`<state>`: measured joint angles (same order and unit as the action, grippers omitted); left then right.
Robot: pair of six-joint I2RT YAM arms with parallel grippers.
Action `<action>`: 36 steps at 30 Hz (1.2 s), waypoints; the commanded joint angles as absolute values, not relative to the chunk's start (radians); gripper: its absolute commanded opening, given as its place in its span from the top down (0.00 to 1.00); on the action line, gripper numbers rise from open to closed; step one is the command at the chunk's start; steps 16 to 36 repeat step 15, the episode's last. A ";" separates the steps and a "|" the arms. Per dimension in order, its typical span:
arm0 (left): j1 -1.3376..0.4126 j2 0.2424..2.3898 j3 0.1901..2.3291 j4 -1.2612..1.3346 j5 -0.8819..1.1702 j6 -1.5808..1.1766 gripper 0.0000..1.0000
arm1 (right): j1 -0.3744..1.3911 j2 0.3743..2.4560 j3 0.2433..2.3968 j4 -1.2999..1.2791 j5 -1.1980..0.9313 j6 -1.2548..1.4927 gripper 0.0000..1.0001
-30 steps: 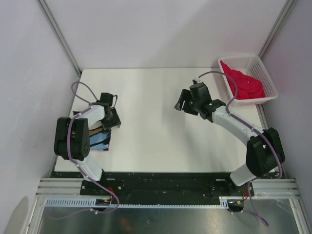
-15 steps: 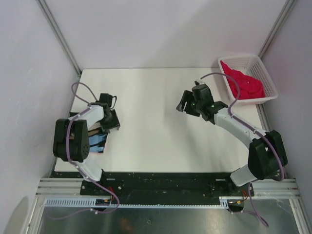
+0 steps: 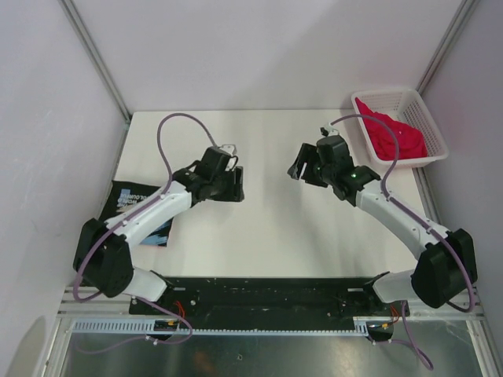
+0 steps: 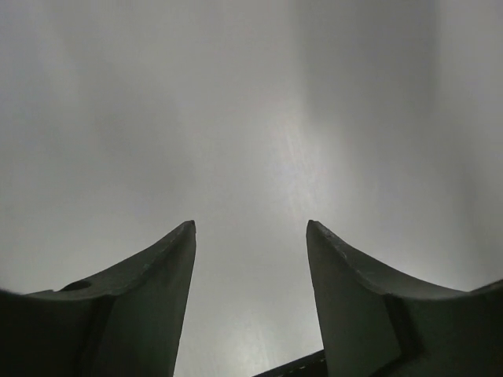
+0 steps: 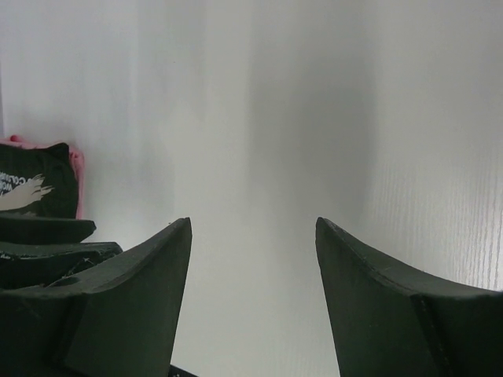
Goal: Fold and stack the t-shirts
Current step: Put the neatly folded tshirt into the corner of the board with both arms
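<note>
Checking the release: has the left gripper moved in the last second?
Yes. The left gripper swung right, off the black t-shirt at the left edge of the table, toward its middle.

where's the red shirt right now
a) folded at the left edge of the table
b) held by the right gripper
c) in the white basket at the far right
c: the red shirt lies bunched inside the white basket at the far right, with no gripper on it.

White lattice basket (image 3: 419,105) at far right corner of white table (image 3: 259,236) before me; pale walls (image 3: 259,47) around.
</note>
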<state>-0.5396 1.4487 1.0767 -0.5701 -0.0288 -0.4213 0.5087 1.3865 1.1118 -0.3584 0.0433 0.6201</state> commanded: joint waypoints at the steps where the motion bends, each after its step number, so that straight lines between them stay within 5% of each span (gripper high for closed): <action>1: -0.608 1.382 1.121 -0.461 -0.018 -0.441 0.34 | 0.541 1.306 1.117 -0.398 0.098 0.620 0.30; 6: -0.621 1.333 1.099 -0.398 -0.021 -0.432 0.18 | 0.559 1.266 1.116 -0.419 0.120 0.622 0.26; 11: -0.621 1.304 1.096 -0.392 -0.048 -0.421 0.11 | 0.563 1.247 1.117 -0.424 0.131 0.617 0.24; 36: -0.621 1.296 1.100 -0.392 -0.050 -0.420 0.10 | 0.563 1.244 1.117 -0.421 0.131 0.621 0.24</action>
